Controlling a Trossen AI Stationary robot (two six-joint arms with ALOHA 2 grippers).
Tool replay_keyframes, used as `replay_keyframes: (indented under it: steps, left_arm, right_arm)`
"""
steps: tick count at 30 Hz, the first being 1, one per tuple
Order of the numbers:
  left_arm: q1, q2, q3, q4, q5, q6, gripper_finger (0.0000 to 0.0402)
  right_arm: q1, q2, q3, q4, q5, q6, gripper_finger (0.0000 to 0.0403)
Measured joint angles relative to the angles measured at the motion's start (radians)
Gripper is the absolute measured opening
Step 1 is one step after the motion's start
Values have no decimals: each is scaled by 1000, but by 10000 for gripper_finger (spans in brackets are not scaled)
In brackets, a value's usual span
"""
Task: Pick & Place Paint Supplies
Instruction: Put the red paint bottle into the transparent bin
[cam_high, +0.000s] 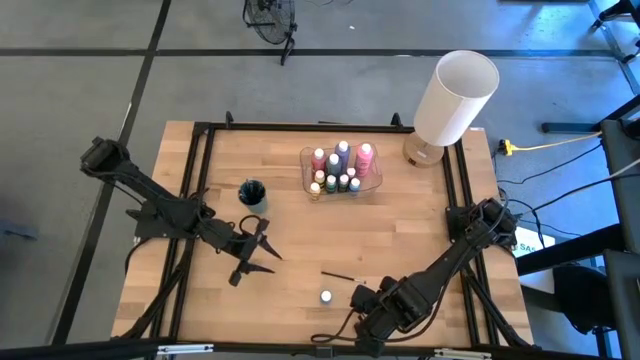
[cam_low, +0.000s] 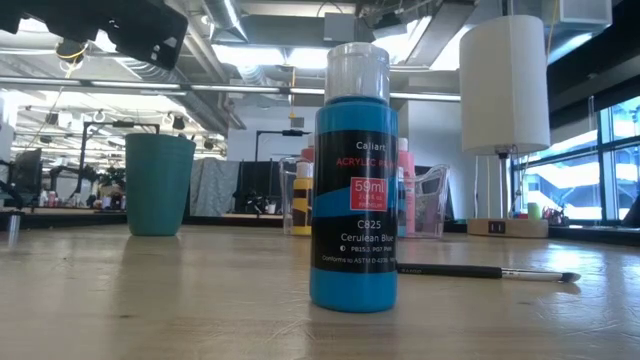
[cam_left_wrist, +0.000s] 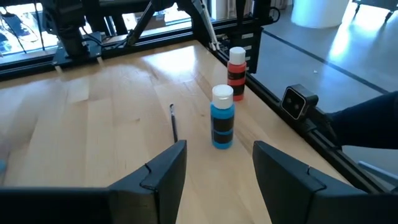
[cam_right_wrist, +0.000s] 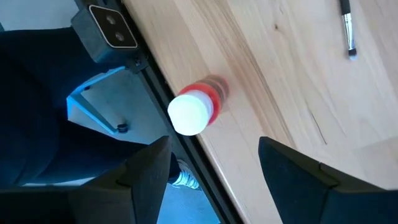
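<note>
You are lining up a pick: your right gripper (cam_right_wrist: 211, 165), jaws open and empty, hovers above the red paint bottle (cam_right_wrist: 196, 111) at the table's near edge, so lower it squarely while the left gripper (cam_left_wrist: 214, 168) waits open, facing the blue bottle (cam_left_wrist: 222, 118)

— Light? Bright overhead strips and window daylight wash the room; glare streaks the table (cam_left_wrist: 124, 93).
— Focus? The blue bottle (cam_low: 353, 180) is sharp, the background soft; the red bottle (cam_right_wrist: 194, 111) blurs, casting a faint shadow.
</note>
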Motion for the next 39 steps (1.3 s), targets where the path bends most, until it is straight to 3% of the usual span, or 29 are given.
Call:
replay_keyframes:
  steps: [17, 29, 39]
  left_arm:
    - [0, 0, 0, 0, -4, 2, 180]
    - [0, 1, 0, -1, -4, -2, 180]
    - [0, 1, 0, -5, -3, -4, 180]
  right_arm:
    - [0, 0, 0, 117, -30, -71, 249]
    - [-5, 0, 0, 123, -54, -58, 338]
    - [-4, 0, 0, 160, -35, -47, 348]
